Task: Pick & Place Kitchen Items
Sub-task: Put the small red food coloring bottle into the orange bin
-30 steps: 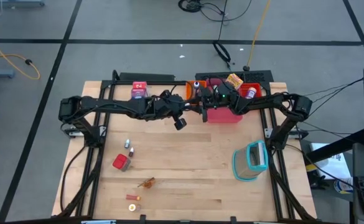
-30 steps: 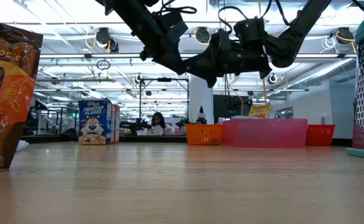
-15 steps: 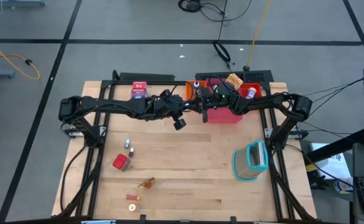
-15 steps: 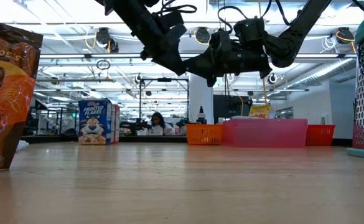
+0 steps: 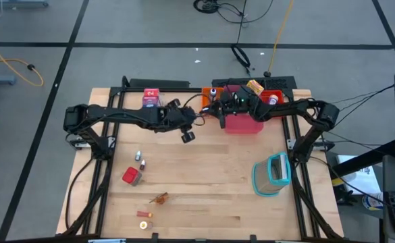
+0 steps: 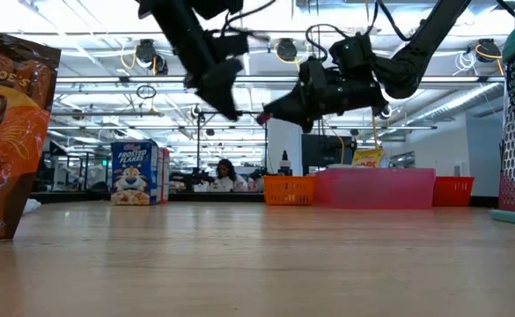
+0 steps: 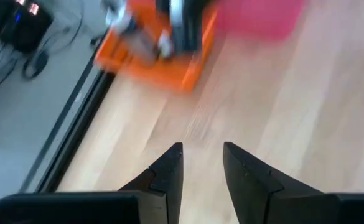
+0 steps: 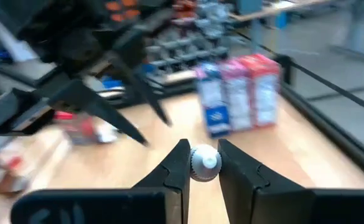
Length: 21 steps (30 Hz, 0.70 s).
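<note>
My right gripper [image 8: 203,154] is shut on a small round white item [image 8: 205,163], held high over the table's far middle [image 5: 213,111], beside the orange tray [image 5: 209,98]. My left gripper [image 7: 203,155] stands open with nothing between its fingers. It [image 5: 196,124] slants down over bare wood, just left of the right gripper. Colourful cartons [image 5: 150,98] stand upright at the far left. A red cube [image 5: 131,177], two tiny bottles [image 5: 140,160] and orange-brown bits [image 5: 159,198] lie on the near left of the table. My right gripper pinches the small white item's two sides [image 8: 196,165] between its two fingertips. The fingers lie about level, coming from the table's right and pointing left. The item is lifted clear, well above the table [image 6: 262,116].
A pink tray [image 5: 243,125] and a red tray [image 5: 273,99] sit by the orange one at the far edge. A teal-rimmed clear container [image 5: 271,174] stands at the right. A large snack bag [image 6: 6,132] shows at the near left. The table's middle is bare wood.
The two grippers stood tip to tip over the far middle; now they are apart. My left gripper has drawn back toward the table's left and tipped downward. My right gripper has barely moved, and has closed on the small item.
</note>
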Each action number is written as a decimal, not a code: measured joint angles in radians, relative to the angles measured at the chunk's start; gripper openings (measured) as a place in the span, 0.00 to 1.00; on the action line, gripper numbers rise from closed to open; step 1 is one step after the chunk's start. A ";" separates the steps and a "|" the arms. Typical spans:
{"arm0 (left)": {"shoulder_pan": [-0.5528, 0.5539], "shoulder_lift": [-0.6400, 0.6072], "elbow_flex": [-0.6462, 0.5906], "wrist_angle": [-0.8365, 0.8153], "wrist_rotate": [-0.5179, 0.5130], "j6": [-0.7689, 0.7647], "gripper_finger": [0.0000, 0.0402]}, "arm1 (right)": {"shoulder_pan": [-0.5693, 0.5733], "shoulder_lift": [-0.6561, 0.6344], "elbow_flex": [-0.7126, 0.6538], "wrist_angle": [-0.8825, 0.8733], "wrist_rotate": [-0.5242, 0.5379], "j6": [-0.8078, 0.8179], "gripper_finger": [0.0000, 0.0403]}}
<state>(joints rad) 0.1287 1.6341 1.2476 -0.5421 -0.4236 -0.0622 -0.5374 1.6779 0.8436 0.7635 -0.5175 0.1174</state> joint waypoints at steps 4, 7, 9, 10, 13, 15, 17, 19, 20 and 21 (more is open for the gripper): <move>0.000 0.000 0.000 -0.195 -0.059 -0.084 0.29 | -0.029 0.000 0.000 -0.095 0.138 -0.033 0.12; -0.001 0.000 0.000 -0.340 -0.089 -0.180 0.29 | -0.044 0.000 0.000 -0.168 0.234 -0.061 0.12; -0.007 0.000 0.000 -0.428 -0.116 -0.242 0.29 | -0.048 0.000 0.000 -0.200 0.291 -0.079 0.12; -0.012 0.000 0.000 -0.471 -0.134 -0.268 0.29 | -0.050 0.000 0.000 -0.210 0.316 -0.088 0.12; -0.029 0.000 0.000 -0.590 -0.179 -0.347 0.29 | -0.058 0.000 0.000 -0.241 0.385 -0.103 0.12; -0.041 0.000 0.000 -0.663 -0.187 -0.396 0.29 | -0.065 0.000 0.000 -0.257 0.415 -0.105 0.12; -0.053 0.000 0.000 -0.729 -0.195 -0.447 0.29 | -0.067 0.000 0.000 -0.275 0.445 -0.112 0.12; -0.067 0.000 0.000 -0.788 -0.208 -0.497 0.29 | -0.069 0.000 0.000 -0.295 0.470 -0.126 0.12; -0.076 0.000 0.000 -0.815 -0.210 -0.521 0.29 | -0.069 0.000 0.000 -0.300 0.469 -0.130 0.12; -0.085 0.000 0.000 -0.843 -0.210 -0.547 0.29 | -0.071 0.000 0.000 -0.300 0.466 -0.130 0.12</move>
<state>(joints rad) 0.0442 1.6341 1.2476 -1.3848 -0.6338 -0.6093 -0.6083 1.6779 0.8433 0.4637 -0.0515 -0.0128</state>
